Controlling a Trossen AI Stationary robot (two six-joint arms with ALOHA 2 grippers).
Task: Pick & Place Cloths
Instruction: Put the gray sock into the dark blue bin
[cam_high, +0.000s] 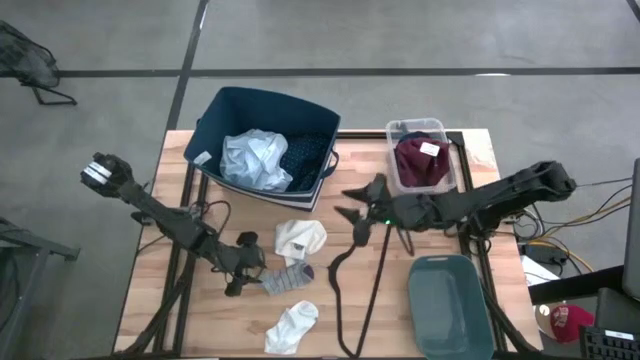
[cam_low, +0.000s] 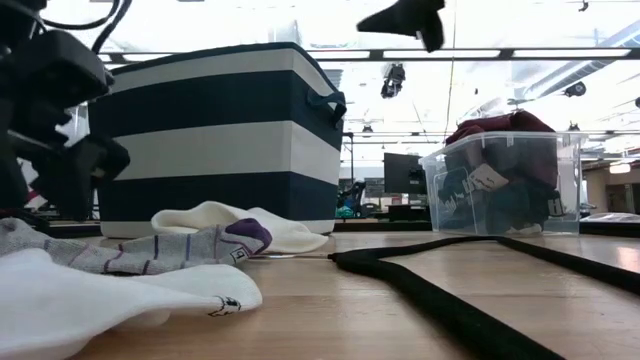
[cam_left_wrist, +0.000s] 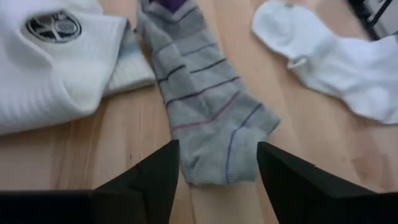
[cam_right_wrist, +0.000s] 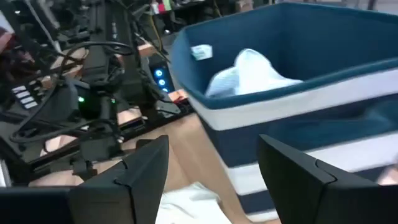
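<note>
Overhead, we saw our left gripper (cam_high: 238, 283) low over the wooden table (cam_high: 150, 300), its fingers spread wide on either side of the cuff of a grey striped sock (cam_high: 285, 279). Our left wrist camera showed that sock (cam_left_wrist: 205, 106) lying flat between the dark fingers (cam_left_wrist: 155, 177), a white sock (cam_left_wrist: 339, 62) well apart from it, and a white cloth (cam_left_wrist: 56, 62) with a round dark emblem whose writing we could not read. Our right gripper (cam_high: 352, 200) hung open in the air, near the navy bin (cam_high: 225, 110) holding a pale blue shirt (cam_high: 255, 160). Its wrist camera showed the small white tag (cam_right_wrist: 202, 51) on the bin's rim. A clear tub (cam_high: 440, 130) held a maroon piece (cam_high: 420, 165) with an unreadable white label.
</note>
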